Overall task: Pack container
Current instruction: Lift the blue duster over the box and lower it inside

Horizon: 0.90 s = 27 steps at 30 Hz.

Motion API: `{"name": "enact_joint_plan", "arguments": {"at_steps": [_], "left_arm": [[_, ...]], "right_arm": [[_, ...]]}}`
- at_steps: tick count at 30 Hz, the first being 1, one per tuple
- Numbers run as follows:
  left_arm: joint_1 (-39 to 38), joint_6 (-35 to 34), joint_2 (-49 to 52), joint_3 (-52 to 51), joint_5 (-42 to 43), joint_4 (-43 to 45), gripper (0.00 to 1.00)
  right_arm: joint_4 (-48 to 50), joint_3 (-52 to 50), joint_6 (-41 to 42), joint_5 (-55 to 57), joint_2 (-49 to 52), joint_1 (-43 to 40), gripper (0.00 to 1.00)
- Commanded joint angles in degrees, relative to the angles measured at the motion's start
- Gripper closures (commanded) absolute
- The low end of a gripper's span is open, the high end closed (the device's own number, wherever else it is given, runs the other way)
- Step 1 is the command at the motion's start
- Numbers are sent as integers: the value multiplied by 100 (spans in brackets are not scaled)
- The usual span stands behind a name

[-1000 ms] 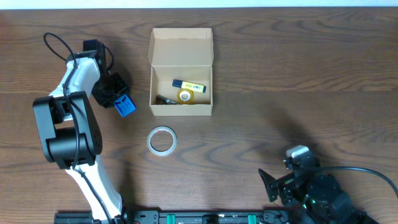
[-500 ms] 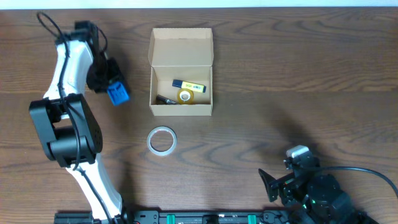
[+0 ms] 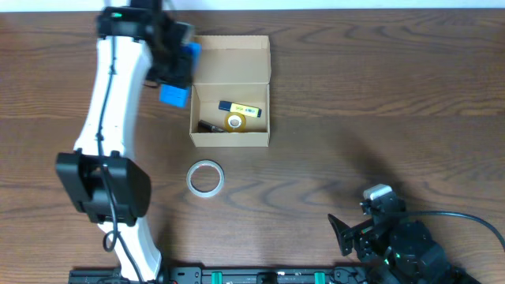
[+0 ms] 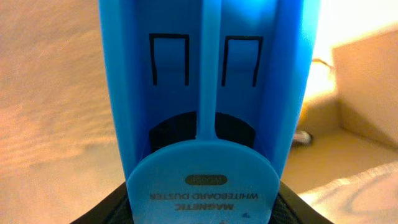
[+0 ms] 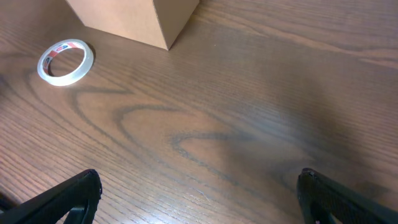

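Observation:
The tan cardboard container [image 3: 230,138] sits open at the table's upper middle, lid flap back. Inside lie a yellow tape roll [image 3: 235,121], a blue-and-yellow marker [image 3: 239,108] and a dark pen [image 3: 210,126]. My left gripper [image 3: 175,75] is shut on a blue whiteboard duster [image 3: 177,89], held just off the container's left wall. In the left wrist view the duster [image 4: 208,106] fills the frame, with the container's wall [image 4: 367,81] at right. My right gripper [image 5: 199,193] is open and empty above bare table at the front right.
A clear tape roll [image 3: 205,177] lies on the table in front of the container; it also shows in the right wrist view [image 5: 64,61], with the container's corner [image 5: 134,18] behind it. The right arm [image 3: 390,241] rests at the bottom right.
My left arm has swung up and right, carrying the blue duster up from just left of the container. The right arm has not moved.

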Motion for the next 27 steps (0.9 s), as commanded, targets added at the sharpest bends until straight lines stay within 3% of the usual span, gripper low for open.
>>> {"name": "enact_joint_plan", "arguments": {"at_steps": [1, 10, 27], "left_arm": [[-420, 925, -42, 101, 90, -39, 65], [-1073, 1639, 28, 55, 98, -232, 62], [-1106, 1893, 1008, 4, 544, -234, 69]], "right_arm": [[-7, 9, 68, 28, -24, -20, 1], [-7, 9, 68, 28, -24, -20, 1], [-7, 9, 68, 28, -24, -20, 1]]}}
